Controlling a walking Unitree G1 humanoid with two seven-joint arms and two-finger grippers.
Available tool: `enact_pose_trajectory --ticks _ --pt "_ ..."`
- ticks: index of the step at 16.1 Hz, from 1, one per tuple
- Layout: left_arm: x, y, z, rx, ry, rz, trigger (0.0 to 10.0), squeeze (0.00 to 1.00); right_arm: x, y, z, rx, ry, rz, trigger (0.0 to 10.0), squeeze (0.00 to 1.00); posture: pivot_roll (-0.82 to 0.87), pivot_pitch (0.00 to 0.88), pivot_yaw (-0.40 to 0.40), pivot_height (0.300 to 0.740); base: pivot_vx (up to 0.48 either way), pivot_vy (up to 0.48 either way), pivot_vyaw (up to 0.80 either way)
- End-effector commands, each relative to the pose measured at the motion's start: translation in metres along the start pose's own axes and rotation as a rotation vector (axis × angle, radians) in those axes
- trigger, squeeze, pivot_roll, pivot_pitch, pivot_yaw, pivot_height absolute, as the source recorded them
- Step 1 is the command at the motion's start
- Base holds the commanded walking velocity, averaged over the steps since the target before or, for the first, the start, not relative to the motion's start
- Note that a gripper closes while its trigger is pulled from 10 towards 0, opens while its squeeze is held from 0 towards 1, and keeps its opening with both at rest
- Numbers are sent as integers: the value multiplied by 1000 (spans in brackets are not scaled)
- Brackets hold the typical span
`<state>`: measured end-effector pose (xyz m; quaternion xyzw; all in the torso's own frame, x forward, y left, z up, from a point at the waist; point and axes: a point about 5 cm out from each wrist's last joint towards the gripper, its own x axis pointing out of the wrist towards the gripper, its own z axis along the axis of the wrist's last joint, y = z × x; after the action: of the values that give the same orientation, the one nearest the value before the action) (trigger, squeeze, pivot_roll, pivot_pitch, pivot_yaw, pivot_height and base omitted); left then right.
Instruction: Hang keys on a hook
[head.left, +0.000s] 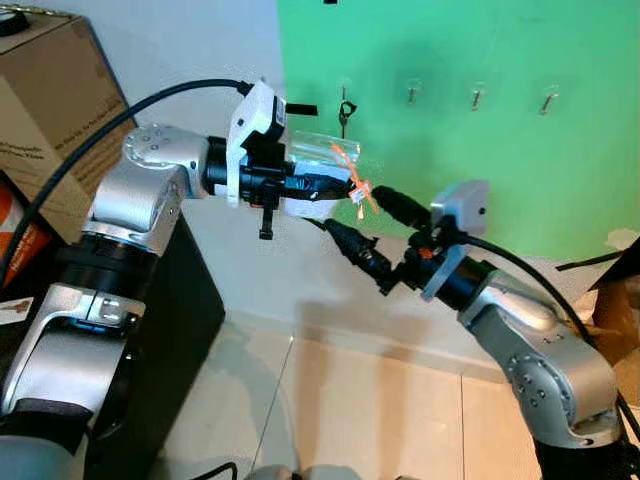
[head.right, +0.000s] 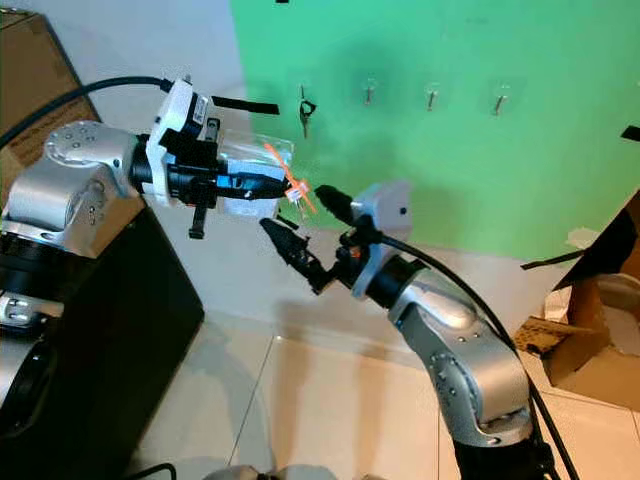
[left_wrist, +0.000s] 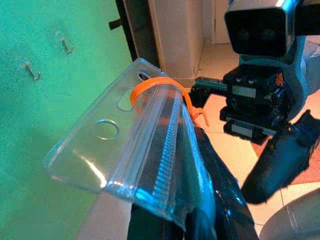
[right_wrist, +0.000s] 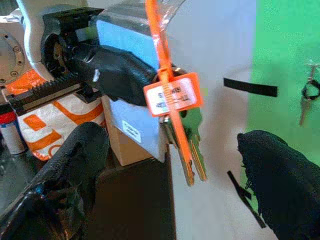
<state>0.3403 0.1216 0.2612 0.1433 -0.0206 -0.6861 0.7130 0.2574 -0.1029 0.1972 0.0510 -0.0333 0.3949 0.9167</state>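
The left gripper (head.left: 335, 185) reaches rightward toward the green wall (head.left: 480, 160), its black jaws pinching the end of a clear, flat plastic key pouch (left_wrist: 150, 150) with a ribbed zip strip and round holes in its tab. A thin orange plastic zip tie (left_wrist: 160, 85) loops through the pouch's slot, and from it hang an orange rectangular tag (right_wrist: 172, 95) and the metal keys (right_wrist: 192, 150), dangling just past the left jaws' tips.

The right gripper (head.left: 365, 235) comes up from the right, its two long black jaws spread wide, one above and one below the hanging keys, close to them but not touching.

On the green wall, a row of small metal hooks (head.left: 478, 97) is fixed on clear round pads; the leftmost hook (head.left: 345, 100) already carries a dark key bunch (head.left: 345, 112). A brown cardboard box (head.left: 50, 100) stands at the far left.
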Motion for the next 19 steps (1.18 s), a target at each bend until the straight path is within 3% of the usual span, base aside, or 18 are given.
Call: enact_pose_trajectory --ticks 1,3,4,5,19 --pt "0 1 5 19 -9 -3 10000 0 6 2 4 -28 2 0 10000 0 -28 0 82 740 0 0 0" --pt "1 -1 1 17 -10 -4 10000 0 11 -3 5 -23 -7 -51 10000 0 -26 0 71 740 0 0 0" --pt "1 -2 0 17 -5 0 10000 0 12 -4 7 -18 -16 -56 3843 0 -26 0 69 740 0 0 0" --pt "1 -2 -1 16 -3 0 10000 0 12 -3 7 -14 -19 -51 0 0 -27 0 68 740 0 0 0" --pt "-4 2 -11 36 38 36 10000 0 3 0 5 -30 6 24 0 0 -40 0 67 740 0 0 0"
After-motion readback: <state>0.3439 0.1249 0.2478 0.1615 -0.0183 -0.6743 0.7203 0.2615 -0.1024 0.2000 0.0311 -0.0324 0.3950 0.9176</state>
